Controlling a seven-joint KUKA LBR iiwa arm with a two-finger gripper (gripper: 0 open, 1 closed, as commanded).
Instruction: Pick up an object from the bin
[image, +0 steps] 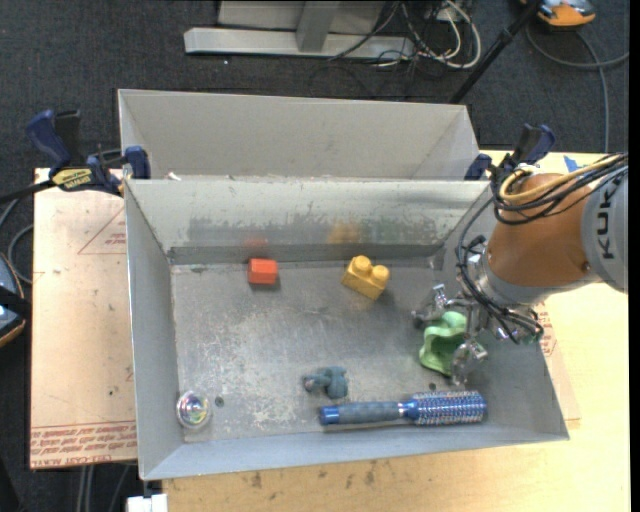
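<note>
Near the right wall of the bin (150, 300) we see the gripper (452, 332) closed round a pale green lump (437, 348), crumpled and shapeless, lying just above a blue brush (405, 410).

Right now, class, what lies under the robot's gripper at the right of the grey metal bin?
A lumpy bright-green thing; the gripper covers its top, so its full shape is hidden.
</note>
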